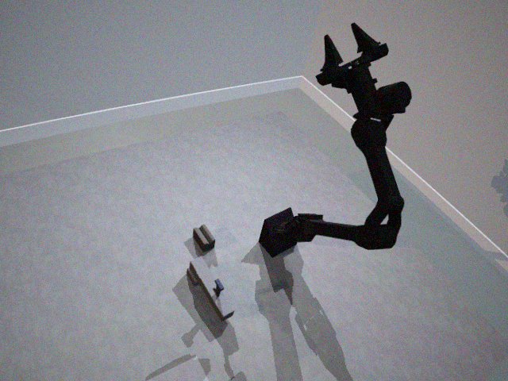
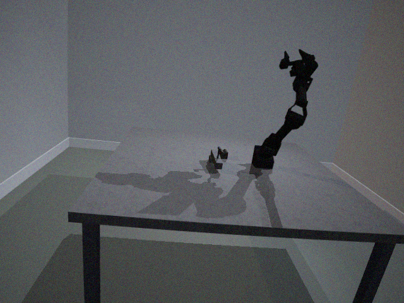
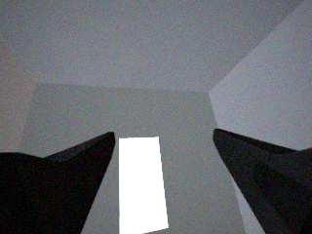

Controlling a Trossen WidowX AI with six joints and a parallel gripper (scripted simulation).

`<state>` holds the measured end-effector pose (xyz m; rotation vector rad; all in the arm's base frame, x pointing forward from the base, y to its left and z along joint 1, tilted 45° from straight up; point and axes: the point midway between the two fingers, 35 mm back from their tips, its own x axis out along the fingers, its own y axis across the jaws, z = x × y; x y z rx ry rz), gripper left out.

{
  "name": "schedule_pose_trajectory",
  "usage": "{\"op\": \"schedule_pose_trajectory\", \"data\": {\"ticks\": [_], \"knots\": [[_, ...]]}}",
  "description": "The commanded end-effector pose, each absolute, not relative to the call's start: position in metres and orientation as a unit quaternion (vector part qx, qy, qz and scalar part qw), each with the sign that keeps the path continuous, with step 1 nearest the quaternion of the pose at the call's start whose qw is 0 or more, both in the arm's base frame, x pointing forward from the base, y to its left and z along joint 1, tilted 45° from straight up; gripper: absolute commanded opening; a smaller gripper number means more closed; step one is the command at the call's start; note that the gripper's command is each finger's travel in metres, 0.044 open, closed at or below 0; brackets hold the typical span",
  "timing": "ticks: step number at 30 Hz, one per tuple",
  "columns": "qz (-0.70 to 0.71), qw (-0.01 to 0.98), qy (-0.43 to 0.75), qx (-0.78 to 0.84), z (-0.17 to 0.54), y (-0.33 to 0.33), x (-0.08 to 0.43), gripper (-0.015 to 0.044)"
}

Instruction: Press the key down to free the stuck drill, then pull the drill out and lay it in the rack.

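While the arm (image 1: pixel 382 174) (image 2: pixel 288 125) is raised above the right side of the table (image 1: pixel 135 213) (image 2: pixel 182 224), the gripper (image 1: pixel 340 29) (image 2: pixel 293 50) (image 3: pixel 164 136) points upward, jaws wide apart and unloaded. Left of the arm's base stands a slanted panel (image 1: pixel 207 282) (image 2: pixel 212 159) with a small blue part (image 1: pixel 219 284) at its right face; whether this is the drill or key cannot be determined. A grooved block (image 1: pixel 203 237) (image 2: pixel 223 153), apparently the rack, sits just beyond the panel's far end.
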<state>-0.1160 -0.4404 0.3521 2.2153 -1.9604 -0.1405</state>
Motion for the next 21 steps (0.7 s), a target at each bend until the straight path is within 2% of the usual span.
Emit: {"op": "schedule_pose_trajectory", "data": {"ticks": [1,10,15,21], "knots": [[-0.047,0.09,-0.659,0.745,0.352,-0.44,-0.116,0.0374],[-0.049,0.085,-0.655,0.749,0.35,-0.442,-0.111,0.0137],[-0.072,0.038,-0.608,0.79,0.323,-0.455,-0.059,0.0006],[-0.121,-0.034,-0.52,0.845,0.279,-0.457,0.03,0.0]]}}
